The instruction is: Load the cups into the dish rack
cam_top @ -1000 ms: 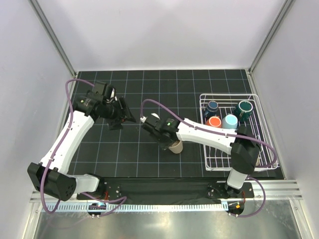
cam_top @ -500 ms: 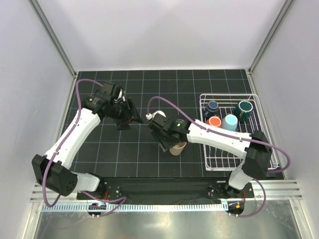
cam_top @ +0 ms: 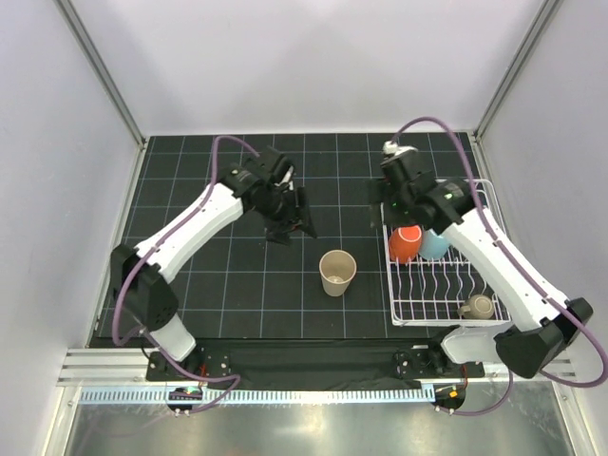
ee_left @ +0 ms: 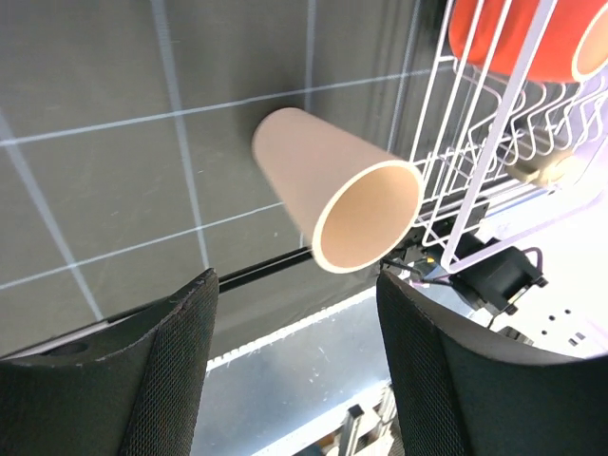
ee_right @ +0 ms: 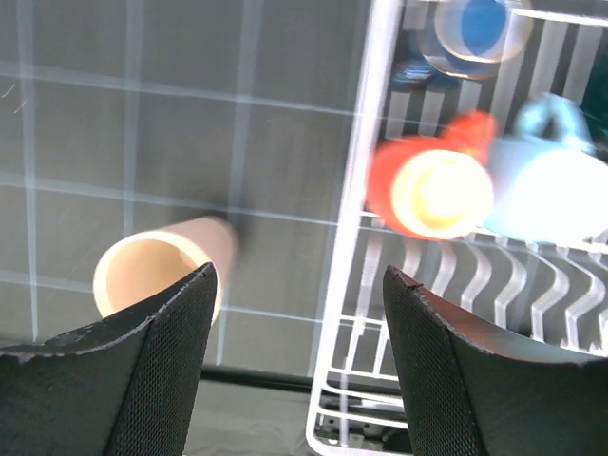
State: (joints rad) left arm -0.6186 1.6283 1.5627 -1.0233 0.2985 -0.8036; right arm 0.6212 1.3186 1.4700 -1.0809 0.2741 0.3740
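**Top view.** The tall beige tumbler (cam_top: 338, 273) stands upright on the counter (cam_top: 228, 285), mouth up, so its long axis is vertical. It is the 1 cup outside the dish rack (cam_top: 427, 290), near the rack's left wall but apart from it. In the rack are the orange cup (cam_top: 406, 243) and the light blue mug (cam_top: 435, 243), touching side by side, and the taupe mug (cam_top: 478, 306) by the near right corner. The right arm covers the far end of the rack. The left claw (cam_top: 293, 226) hangs released and empty, just far-left of the tumbler. The right claw (cam_top: 388, 201) is over the rack's far-left corner, farther from the tumbler. Judgement: the left arm is the nearer 1 for the pick.

**Left wrist.** Both fingers (ee_left: 171, 380) are spread with nothing gripped. The tumbler (ee_left: 337, 199) sits ahead in the gap between them, its open mouth facing the camera, with the rack wires just to its right. Judgement: the claw must go down and toward the rack, with 1 finger on each side of the vertical wall.

**Right wrist.** The claw is released and holds nothing. The tumbler (ee_right: 161, 266) is off to the lower left. The navy cup (ee_right: 475, 28) lies at the far end of the rack. The image is blurred, and the teal mug cannot be made out.
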